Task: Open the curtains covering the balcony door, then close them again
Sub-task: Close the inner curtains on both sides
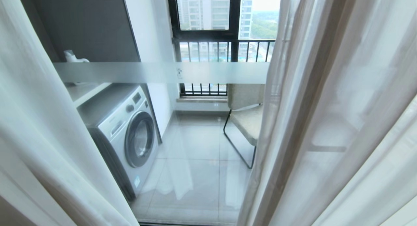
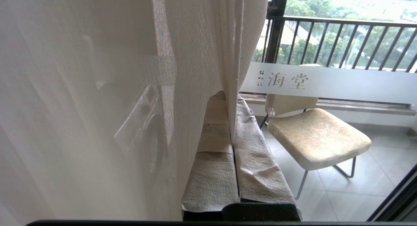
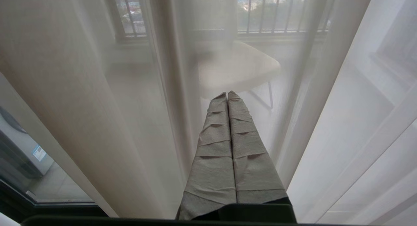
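The pale cream, finely woven curtains (image 1: 342, 115) hang parted over the frosted-banded glass balcony door (image 1: 163, 73); the left tool (image 2: 228, 99) pinches a fold edge; the right tool (image 3: 227, 95) is pressed together, empty.

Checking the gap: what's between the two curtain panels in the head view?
Bare balcony door glass between the left curtain and right curtain, seen in the head view.

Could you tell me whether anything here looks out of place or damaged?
Nothing stands out. The curtains hang parted over the balcony door, undamaged. The left pincer is shut on a curtain edge; the right pincer is shut, holding nothing.
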Tool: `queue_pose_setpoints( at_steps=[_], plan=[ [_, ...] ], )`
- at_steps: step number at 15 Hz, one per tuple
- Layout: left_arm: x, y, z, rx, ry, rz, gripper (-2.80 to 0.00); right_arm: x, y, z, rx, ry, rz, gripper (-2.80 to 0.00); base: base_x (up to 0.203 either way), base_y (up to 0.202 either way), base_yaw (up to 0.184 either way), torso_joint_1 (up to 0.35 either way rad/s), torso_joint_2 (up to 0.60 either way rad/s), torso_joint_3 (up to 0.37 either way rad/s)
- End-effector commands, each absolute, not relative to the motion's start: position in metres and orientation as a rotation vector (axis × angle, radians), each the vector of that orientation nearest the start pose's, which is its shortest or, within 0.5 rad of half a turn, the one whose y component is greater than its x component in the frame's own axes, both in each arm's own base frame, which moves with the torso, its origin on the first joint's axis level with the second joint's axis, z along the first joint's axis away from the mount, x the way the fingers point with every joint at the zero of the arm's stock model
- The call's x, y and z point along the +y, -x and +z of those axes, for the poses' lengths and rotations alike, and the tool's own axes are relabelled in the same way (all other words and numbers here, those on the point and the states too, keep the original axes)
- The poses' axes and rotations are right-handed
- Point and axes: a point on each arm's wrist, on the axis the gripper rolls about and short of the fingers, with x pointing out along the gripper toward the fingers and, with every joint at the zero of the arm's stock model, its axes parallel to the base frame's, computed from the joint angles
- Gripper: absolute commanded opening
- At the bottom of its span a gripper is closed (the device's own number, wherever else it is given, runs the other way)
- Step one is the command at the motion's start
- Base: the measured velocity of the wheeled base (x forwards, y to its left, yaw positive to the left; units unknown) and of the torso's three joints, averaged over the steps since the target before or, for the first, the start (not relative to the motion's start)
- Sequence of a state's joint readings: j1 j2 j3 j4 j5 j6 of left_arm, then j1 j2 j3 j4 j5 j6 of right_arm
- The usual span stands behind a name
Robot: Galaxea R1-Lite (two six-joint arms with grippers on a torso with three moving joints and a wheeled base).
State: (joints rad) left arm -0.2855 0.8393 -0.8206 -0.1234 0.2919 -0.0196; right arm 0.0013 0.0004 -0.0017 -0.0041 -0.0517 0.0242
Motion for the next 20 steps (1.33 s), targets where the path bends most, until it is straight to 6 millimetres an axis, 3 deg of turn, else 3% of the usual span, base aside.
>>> queue_pose_setpoints(
  at_steps=[1, 20],
  plan=[
    [-0.0146, -0.0731, 0.3069, -0.11, 0.053, 0.008, -2.8, -0.0012, 0.0229, 0.0764, -0.007, -0.023, -0.051, -2.8, 0.0, -0.189, 0.007, 0.003, 0.01, 0.007],
    [-0.0129, -0.0676, 0.3077, -0.121, 0.054, 0.011, -2.8, -0.0012, 0.0229, 0.0762, -0.006, -0.024, -0.051, -2.8, 0.0, -0.19, 0.002, 0.003, 0.0, 0.002]
  ],
)
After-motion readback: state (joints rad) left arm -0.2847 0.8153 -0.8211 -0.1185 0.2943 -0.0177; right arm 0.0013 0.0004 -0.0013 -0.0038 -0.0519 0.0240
